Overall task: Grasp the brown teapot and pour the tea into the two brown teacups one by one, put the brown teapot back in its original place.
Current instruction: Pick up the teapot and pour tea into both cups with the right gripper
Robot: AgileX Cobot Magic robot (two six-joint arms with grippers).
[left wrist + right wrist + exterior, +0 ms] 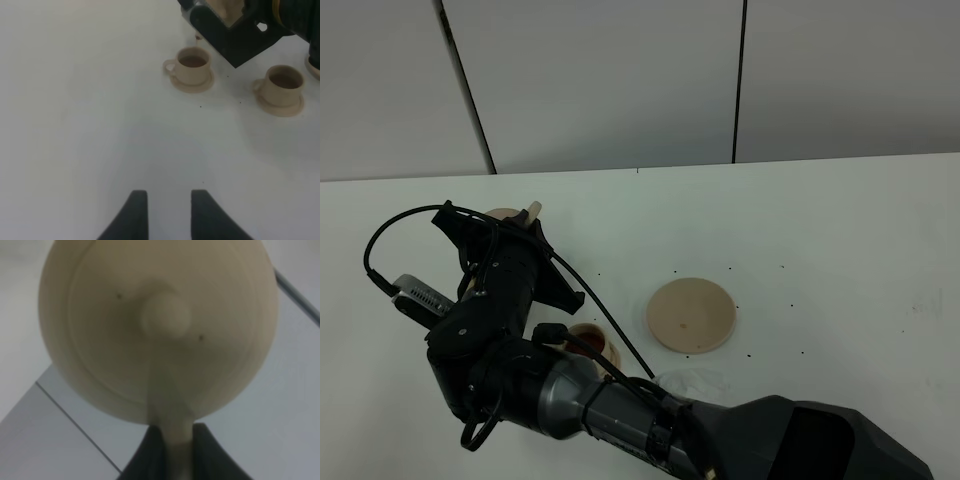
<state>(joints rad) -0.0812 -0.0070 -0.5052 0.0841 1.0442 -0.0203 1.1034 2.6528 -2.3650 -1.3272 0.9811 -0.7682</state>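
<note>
My right arm (pixel 520 370) sprawls across left half of white table (pixel 840 240), hiding most of both teacups (pixel 192 65) there. Empty big saucer (pixel 691 314) sits mid-table. My right gripper (pixel 172 450) clamped tight on teapot (pixel 155 325) handle, pot up off table over cups. Left gripper (pixel 162 212) slightly parted, holding nothing.

Right arm (pixel 620 410): black/grey housings w/ looped black cable (pixel 390 235); left fingers (pixel 135 215) dark, tapered.

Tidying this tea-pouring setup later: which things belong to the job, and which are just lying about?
Job:
brown teapot, held by right gripper
two teacups
large saucer

Lying about:
clear plastic scrap
</note>
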